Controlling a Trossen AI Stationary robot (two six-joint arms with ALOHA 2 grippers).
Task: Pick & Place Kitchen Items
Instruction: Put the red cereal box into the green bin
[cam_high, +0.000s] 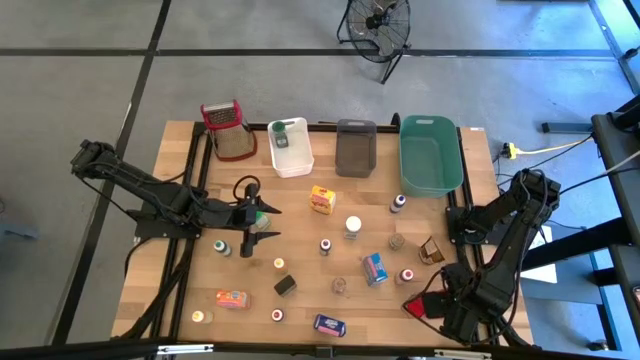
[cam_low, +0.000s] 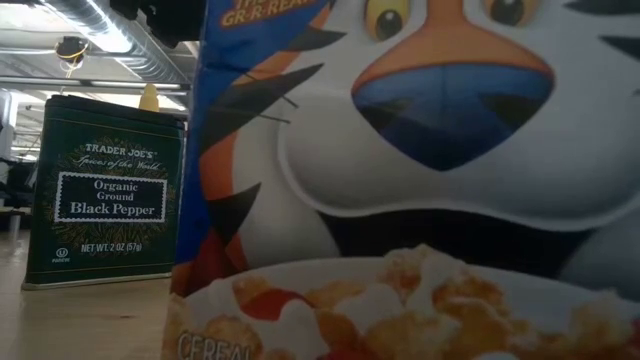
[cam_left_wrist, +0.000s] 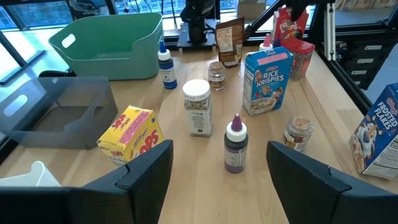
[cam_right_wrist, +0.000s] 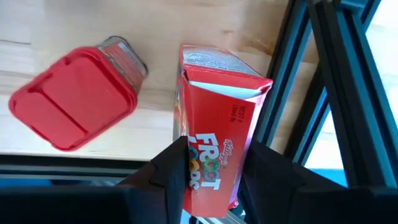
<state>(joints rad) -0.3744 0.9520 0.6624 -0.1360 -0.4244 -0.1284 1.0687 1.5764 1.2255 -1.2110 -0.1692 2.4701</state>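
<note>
Small kitchen items are scattered over the wooden table (cam_high: 300, 300). Among them are a yellow Pops box (cam_left_wrist: 130, 134), a white spice jar (cam_left_wrist: 198, 106), a purple-capped bottle (cam_left_wrist: 235, 146) and a Rice Krispies box (cam_left_wrist: 267, 81). My left gripper (cam_high: 268, 222) hovers open at the table's left middle, pointing toward these items. At the near right corner my right gripper (cam_right_wrist: 214, 162) is shut on a red Froot Loops box (cam_right_wrist: 217, 130). A red-lidded jar (cam_right_wrist: 71, 102) stands beside that box. In the low view a Frosted Flakes box (cam_low: 420, 180) fills the front, with a black pepper tin (cam_low: 105, 190) behind it. My right gripper pinches the Froot Loops box by its two wide faces, one finger on each, with a narrow side between them. The fingers come from above, pointing down. The box's flapped end (cam_right_wrist: 217, 74) reaches past the fingertips. Whether the box rests on the table I cannot tell.
A white tub (cam_high: 291, 148), a grey tub (cam_high: 356, 147) and a green tub (cam_high: 430, 153) line the far edge, with a red-topped grater (cam_high: 228, 128) to their left. The black frame rail (cam_right_wrist: 323, 81) runs close beside the held box.
</note>
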